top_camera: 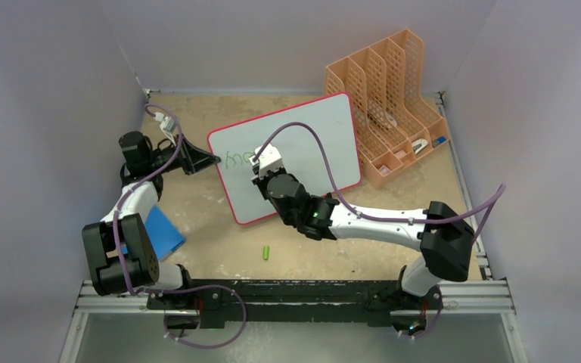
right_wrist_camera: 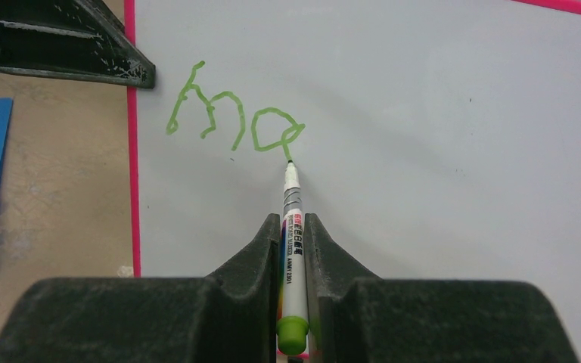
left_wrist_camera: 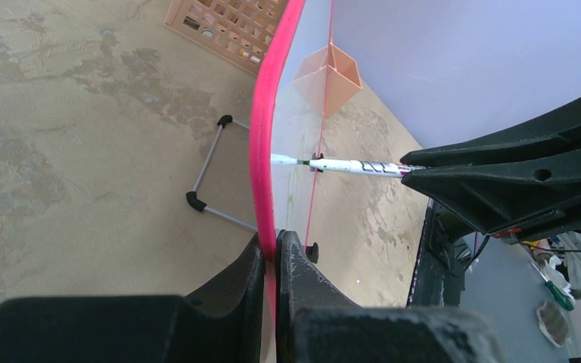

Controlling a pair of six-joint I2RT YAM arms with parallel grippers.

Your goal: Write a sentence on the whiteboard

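Note:
The whiteboard with its pink-red rim stands tilted at the table's middle. My left gripper is shut on its left rim. My right gripper is shut on a green-ended marker, whose tip touches the board. The sentence shows as green strokes reading "ma" near the board's upper left corner; the tip rests at the tail of the "a". The strokes also show in the top view.
An orange file organizer stands behind the board's right end. A blue pad lies by my left arm. A green marker cap lies on the table in front of the board.

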